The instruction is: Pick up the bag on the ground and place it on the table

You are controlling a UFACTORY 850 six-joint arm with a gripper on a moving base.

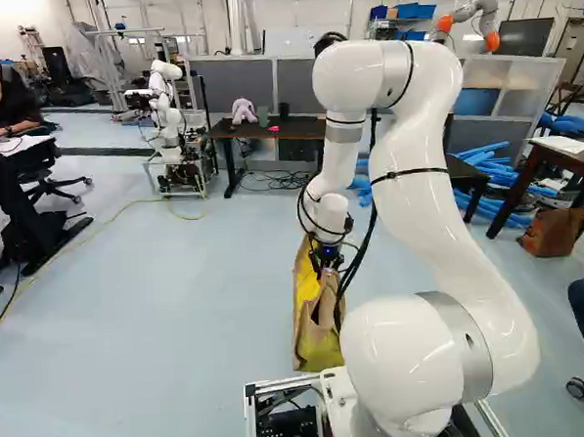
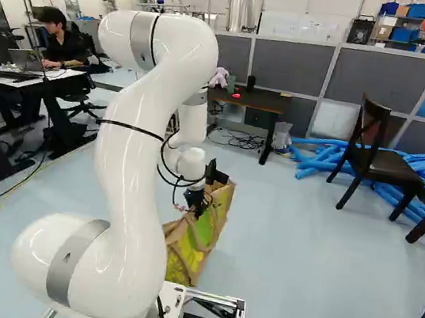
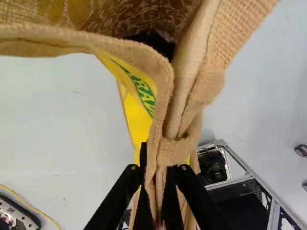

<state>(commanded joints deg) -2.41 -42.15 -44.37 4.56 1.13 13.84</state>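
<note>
Our gripper (image 1: 325, 269) was nearly closed, pinching the gathered rim of the bag (image 1: 313, 347), which we saw upright, mouth up, long axis running near to far.

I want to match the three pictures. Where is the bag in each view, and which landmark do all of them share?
Left base view: the bag is just right of the middle, in the lower half, left of the big arm joint.
Right base view: near the middle, lower half, partly behind the arm.
Wrist view: ahead of the gripper, with its folded cloth between the fingers.
Shared landmark: the base's metal frame.
</note>
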